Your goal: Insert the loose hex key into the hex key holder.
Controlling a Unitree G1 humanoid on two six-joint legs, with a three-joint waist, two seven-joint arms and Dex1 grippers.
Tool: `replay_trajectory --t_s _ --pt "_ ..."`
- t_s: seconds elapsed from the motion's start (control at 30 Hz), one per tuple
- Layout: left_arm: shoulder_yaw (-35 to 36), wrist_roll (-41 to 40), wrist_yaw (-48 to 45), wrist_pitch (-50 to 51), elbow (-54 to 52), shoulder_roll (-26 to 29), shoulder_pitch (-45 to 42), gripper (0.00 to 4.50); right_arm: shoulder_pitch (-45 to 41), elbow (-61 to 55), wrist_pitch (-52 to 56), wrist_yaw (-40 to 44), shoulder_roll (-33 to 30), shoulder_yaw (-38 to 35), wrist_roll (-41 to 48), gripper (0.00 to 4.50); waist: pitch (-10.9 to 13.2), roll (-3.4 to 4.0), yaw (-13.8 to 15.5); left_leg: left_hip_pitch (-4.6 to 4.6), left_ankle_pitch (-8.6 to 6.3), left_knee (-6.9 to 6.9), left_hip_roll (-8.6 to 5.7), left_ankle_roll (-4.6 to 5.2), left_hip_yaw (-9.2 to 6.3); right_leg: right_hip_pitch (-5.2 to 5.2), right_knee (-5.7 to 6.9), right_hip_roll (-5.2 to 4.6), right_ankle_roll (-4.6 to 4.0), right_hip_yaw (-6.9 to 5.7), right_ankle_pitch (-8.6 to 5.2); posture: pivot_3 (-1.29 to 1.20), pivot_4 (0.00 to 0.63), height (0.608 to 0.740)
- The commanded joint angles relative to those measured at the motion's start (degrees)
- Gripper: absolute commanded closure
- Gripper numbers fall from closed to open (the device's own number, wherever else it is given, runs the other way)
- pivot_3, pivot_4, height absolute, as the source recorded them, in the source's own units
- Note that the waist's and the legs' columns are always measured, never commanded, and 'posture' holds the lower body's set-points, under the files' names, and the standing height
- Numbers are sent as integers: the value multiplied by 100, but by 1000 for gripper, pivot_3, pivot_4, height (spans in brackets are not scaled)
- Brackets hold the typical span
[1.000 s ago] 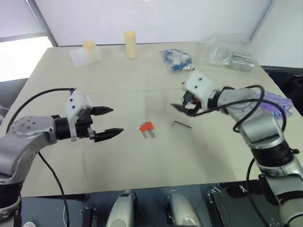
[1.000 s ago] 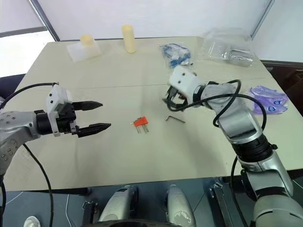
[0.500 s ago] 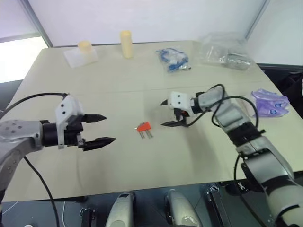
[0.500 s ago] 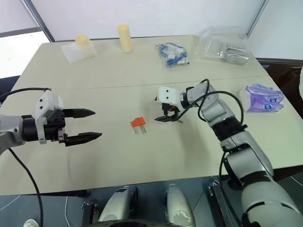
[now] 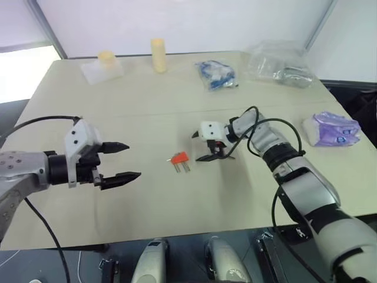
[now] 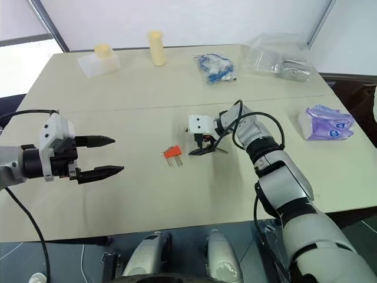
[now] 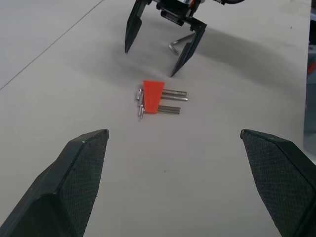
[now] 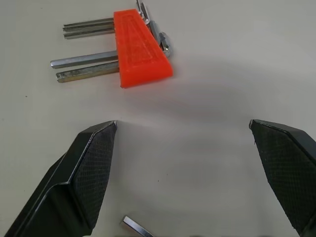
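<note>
The hex key holder (image 5: 179, 158), a small red-orange block with short metal keys sticking out, lies flat mid-table. Just to its right, my right gripper (image 5: 197, 147) is low over the table, open, pointing left at the holder. The loose hex key (image 7: 178, 42) lies on the table between its spread fingers (image 8: 94, 168), near their base; one end shows in the right wrist view (image 8: 138, 227). Nothing is gripped. My left gripper (image 5: 133, 160) hovers open to the holder's left, a hand's width away, aimed at it (image 7: 153, 95).
Along the far edge stand two pale yellow cylinders (image 5: 157, 55), one on a clear packet (image 5: 100, 66), a bag of blue cable (image 5: 217, 75) and a clear plastic bag (image 5: 280, 65). A purple-white packet (image 5: 330, 130) lies at the right. The tabletop (image 5: 177, 200) has open room in front.
My right gripper came down and leftward to the table, turning to point at the holder, and now straddles the loose hex key. The left gripper drew back slightly.
</note>
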Motion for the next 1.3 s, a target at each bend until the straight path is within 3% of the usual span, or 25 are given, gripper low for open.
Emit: replay_trajectory --t_s 0.03,1.23,1.3 --pt "139 -51 33 -1 -130 65 -64 0 -103 122 -144 -1 127 -80 -83 44 0 -1 1 0 0 0 0 0 0 0 0 0 0 0 0 0 150 740" --pt "275 -106 278 78 -355 23 149 0 301 502 314 110 931 -423 -201 44 -3 -1 -134 7 -1 -5 2 -1 -2 3 2 1 -1 1 0 0 150 740" --pt "270 -105 286 68 -350 28 150 0 345 483 292 115 923 -414 -223 577 -4 -2 -134 10 -1 -5 2 -1 -2 6 2 1 -1 1 0 0 150 740"
